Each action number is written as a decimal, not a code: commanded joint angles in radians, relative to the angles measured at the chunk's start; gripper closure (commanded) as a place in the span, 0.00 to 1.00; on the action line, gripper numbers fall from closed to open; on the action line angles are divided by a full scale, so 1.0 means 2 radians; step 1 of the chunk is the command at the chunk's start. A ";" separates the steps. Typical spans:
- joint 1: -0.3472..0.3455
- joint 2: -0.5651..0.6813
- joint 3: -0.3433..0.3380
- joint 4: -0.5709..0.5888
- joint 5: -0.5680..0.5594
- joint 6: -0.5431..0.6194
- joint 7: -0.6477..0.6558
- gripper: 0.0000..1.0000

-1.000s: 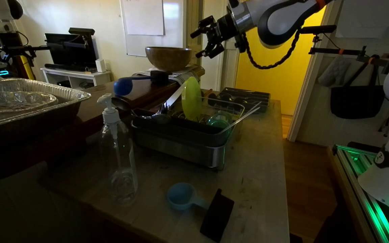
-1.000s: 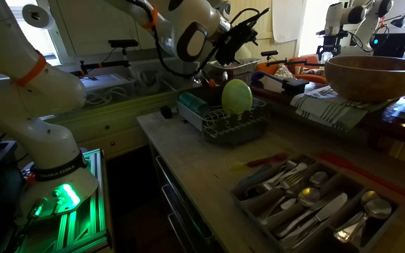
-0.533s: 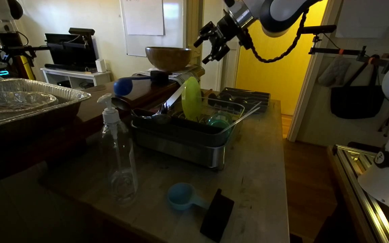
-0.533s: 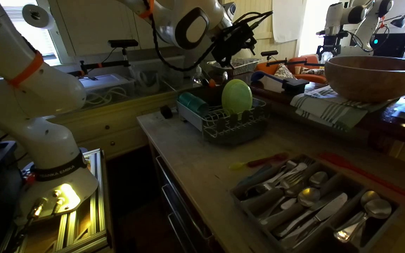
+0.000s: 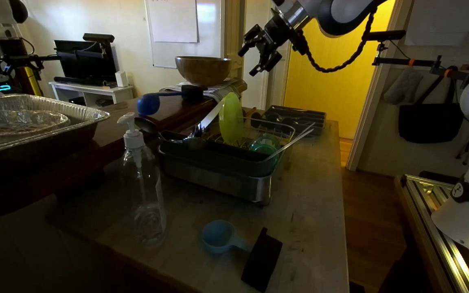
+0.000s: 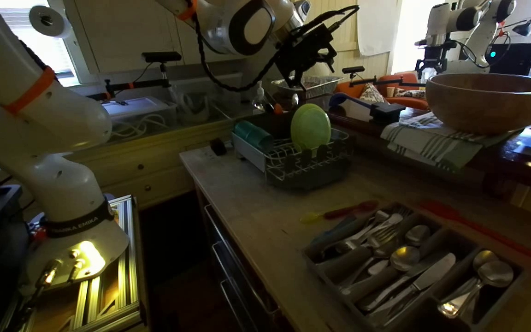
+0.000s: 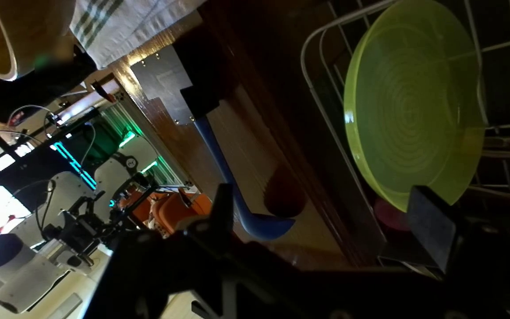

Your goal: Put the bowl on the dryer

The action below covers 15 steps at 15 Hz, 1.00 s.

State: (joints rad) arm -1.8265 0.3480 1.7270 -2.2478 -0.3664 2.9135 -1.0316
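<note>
Lime-green bowl point(image 6: 310, 127) is propped nearly upright in the dryer point(image 6: 251, 153), so task's prob done imo; only backing off might be left. Jaws of the gripper point(image 5: 247, 63) are spread wide w/ 0 things held; bowl's seen below them rn, not touched, clear gap between.

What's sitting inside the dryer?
The lime-green bowl stands on edge in the dryer, a teal cup sits tilted near it, and cutlery is at one end. The dark holder hides the cutlery's lower parts and anything beneath.
</note>
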 commanded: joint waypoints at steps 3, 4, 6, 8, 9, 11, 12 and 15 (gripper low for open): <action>0.009 0.010 -0.010 0.001 -0.025 -0.001 0.017 0.00; 0.010 0.010 -0.010 0.001 -0.025 -0.001 0.017 0.00; 0.002 -0.043 -0.011 0.010 -0.013 -0.023 0.065 0.00; 0.000 -0.067 -0.016 0.014 -0.012 -0.036 0.106 0.00; 0.002 -0.074 -0.020 0.016 -0.012 -0.043 0.126 0.00; -0.006 -0.098 -0.011 0.019 0.018 -0.064 0.147 0.00; -0.006 -0.106 -0.009 0.021 0.024 -0.074 0.165 0.00; -0.002 -0.124 -0.004 0.029 0.043 -0.113 0.217 0.00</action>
State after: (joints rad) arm -1.8268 0.1878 1.7040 -2.2187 -0.3294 2.7746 -0.7091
